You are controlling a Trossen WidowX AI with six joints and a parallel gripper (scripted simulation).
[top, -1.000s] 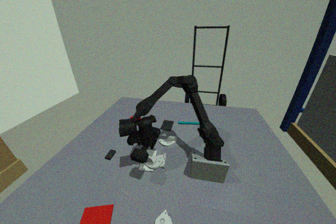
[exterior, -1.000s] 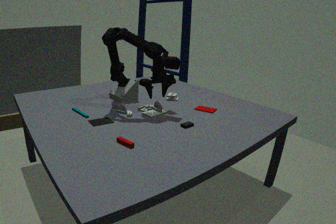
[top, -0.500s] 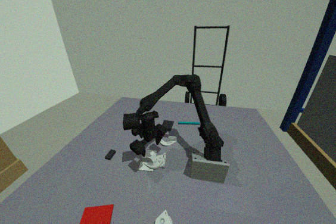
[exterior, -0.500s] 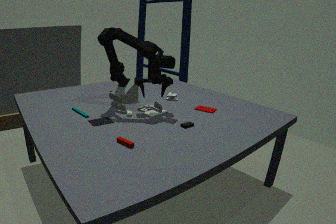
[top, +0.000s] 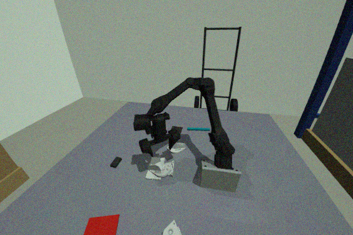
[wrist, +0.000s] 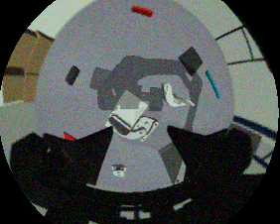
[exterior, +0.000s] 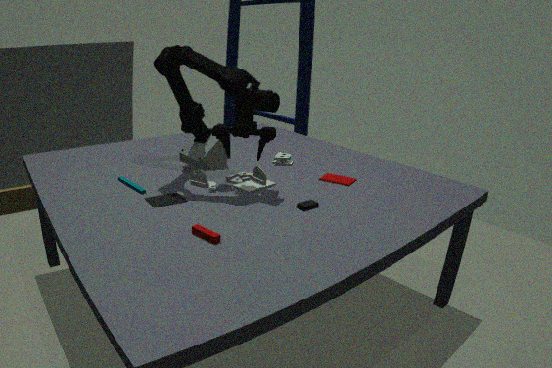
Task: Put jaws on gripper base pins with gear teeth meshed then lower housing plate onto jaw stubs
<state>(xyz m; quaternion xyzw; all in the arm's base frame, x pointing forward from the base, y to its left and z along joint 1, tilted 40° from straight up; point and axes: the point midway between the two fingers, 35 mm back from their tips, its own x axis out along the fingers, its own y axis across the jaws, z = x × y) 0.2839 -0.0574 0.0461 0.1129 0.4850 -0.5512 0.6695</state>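
The white gripper base (top: 153,175) (exterior: 267,184) (wrist: 151,125) lies on the table. One pale jaw (exterior: 258,175) (wrist: 130,114) stands up on it; whether it sits on a pin cannot be told. The other jaw (top: 177,147) (exterior: 201,180) (wrist: 174,97) lies on the table beside the base, toward the teal bar. The white housing plate (top: 171,229) (exterior: 283,157) (wrist: 119,170) is apart from them on the table. My gripper (top: 161,151) (exterior: 244,158) (wrist: 141,128) is wide open and empty, above the base and its jaw, touching neither.
A teal bar (top: 198,129) (exterior: 131,185) (wrist: 212,84), a black block (top: 116,162) (exterior: 307,205) (wrist: 72,75), a flat red plate (top: 101,225) (exterior: 338,179), a red bar (exterior: 206,234) (wrist: 142,11) and a dark flat square (exterior: 165,200) (wrist: 191,60) lie around the parts.
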